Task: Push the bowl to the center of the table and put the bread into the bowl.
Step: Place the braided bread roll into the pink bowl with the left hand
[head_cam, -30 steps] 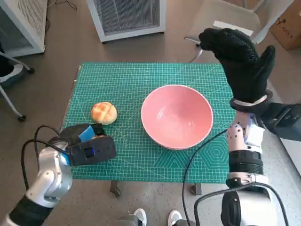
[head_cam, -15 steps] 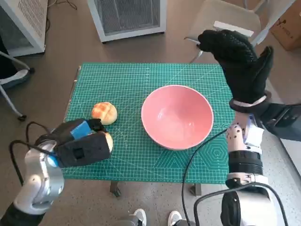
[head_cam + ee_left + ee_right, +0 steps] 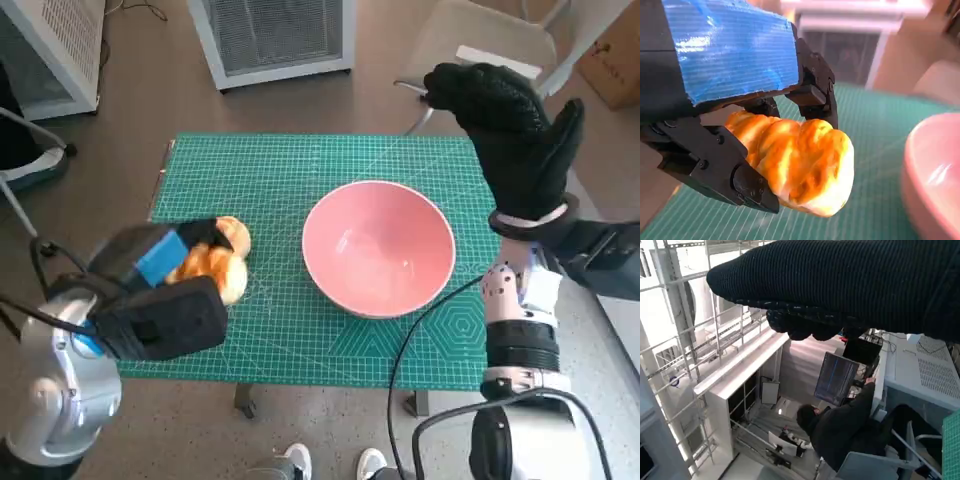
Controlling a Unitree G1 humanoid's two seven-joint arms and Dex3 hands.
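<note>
The pink bowl [image 3: 378,245] stands on the green mat [image 3: 300,175], right of the middle. My left hand [image 3: 160,290] is lifted over the mat's near left part and grips a golden bread [image 3: 214,270]. Up close, the left wrist view shows that bread [image 3: 800,160] clamped between the black fingers [image 3: 747,187], with the bowl's rim [image 3: 935,175] off to one side. A second bun [image 3: 236,234] lies on the mat just beyond the hand, partly hidden by it. My gloved right hand [image 3: 515,130] hangs open and empty above the mat's far right corner.
A white slatted unit [image 3: 270,35] stands on the floor beyond the table, and a pale chair [image 3: 490,40] behind my right hand. A pair of shoes [image 3: 300,462] shows at the near edge. In the right wrist view a person [image 3: 850,430] sits at a monitor.
My left hand has risen from the near left edge of the mat, carrying the bread up and a little toward the bowl. The bowl, the second bun and my right hand have stayed put.
</note>
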